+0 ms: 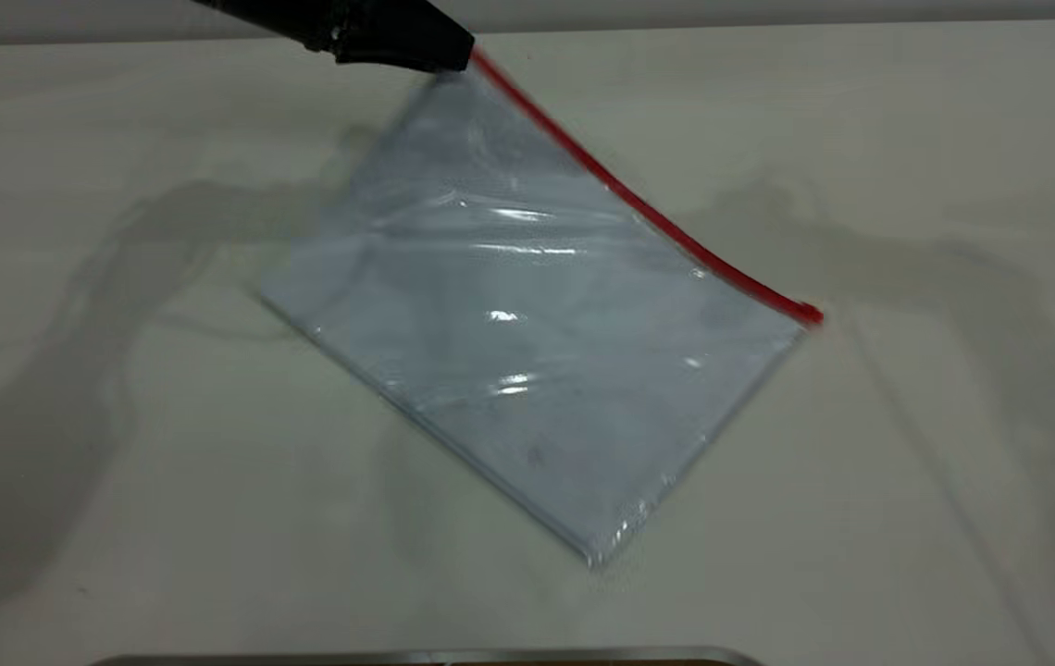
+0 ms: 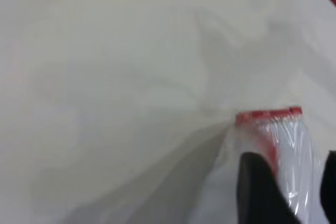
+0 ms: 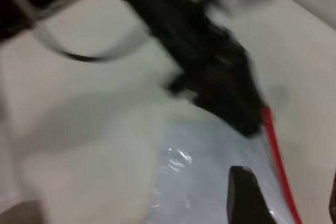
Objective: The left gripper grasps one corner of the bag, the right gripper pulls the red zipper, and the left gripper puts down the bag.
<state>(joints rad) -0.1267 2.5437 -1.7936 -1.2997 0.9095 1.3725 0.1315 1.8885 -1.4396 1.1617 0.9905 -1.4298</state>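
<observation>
1. The left gripper (image 1: 453,57) reaches in from the far side and pinches the corner of the bag (image 1: 465,76), at the far end of the red strip.
2. From the left wrist camera, its dark fingers (image 2: 258,190) sit on either side of clear plastic and the red end.
3. The bag (image 1: 527,324) is tilted: its far corner is lifted, while its near corner rests on the table (image 1: 120,518), a little right of centre.
4. The red zipper (image 1: 648,213) runs along the bag's far-right edge, from the gripped corner down to the right, ending in the small slider tab (image 1: 808,314).
5. The right gripper (image 3: 283,198) moves well above the bag beside the zipper; its fingers stand spread, holding nothing.
</observation>
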